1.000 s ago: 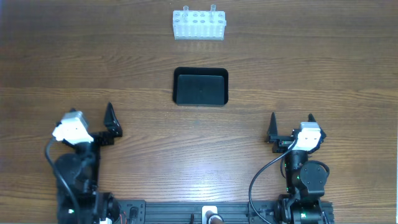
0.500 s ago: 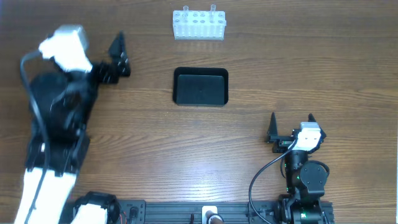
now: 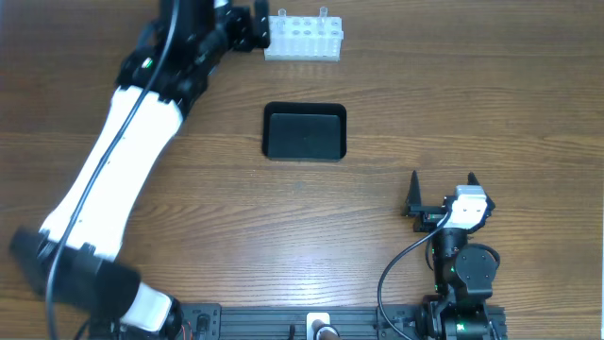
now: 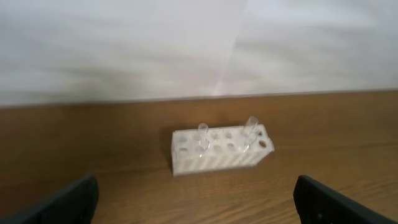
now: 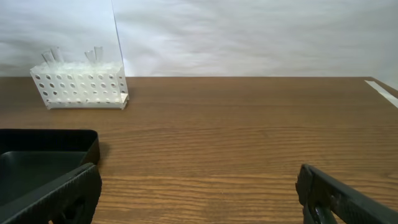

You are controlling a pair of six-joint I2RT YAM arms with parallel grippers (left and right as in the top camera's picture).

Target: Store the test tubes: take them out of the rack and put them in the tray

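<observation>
From above: near the middle of the brown table (image 3: 491,94), a black tray (image 3: 305,132), bare inside. Past the tray, on the side away from the arm bases, a white rack (image 3: 302,39), close to the tray but not touching it. In the rack, two clear test tubes (image 3: 281,16), both upright, both in the row away from the tray. Up past the tray's far left corner, the left claw (image 3: 253,28), at the end of a long white arm (image 3: 123,179). On the near side of the tray and off to its right, well apart from it, the right claw (image 3: 443,194), fingers spread wide, holding nothing.

From the left wrist: two dark fingers (image 4: 68,199) far apart, so open wide, with just bare table between them. Ahead of them, the rack (image 4: 221,155) standing flat on the table. Poking up out of the rack, the two test tubes (image 4: 203,132), side by side with a gap between them.

From the right wrist: two dark fingers (image 5: 348,199) far apart too, open and holding nothing. Close by one finger, a corner of the tray (image 5: 46,138). Behind the tray, farther back on the table, the rack (image 5: 79,87) with both test tubes (image 5: 94,55) sticking out of its top, leaning a little
</observation>
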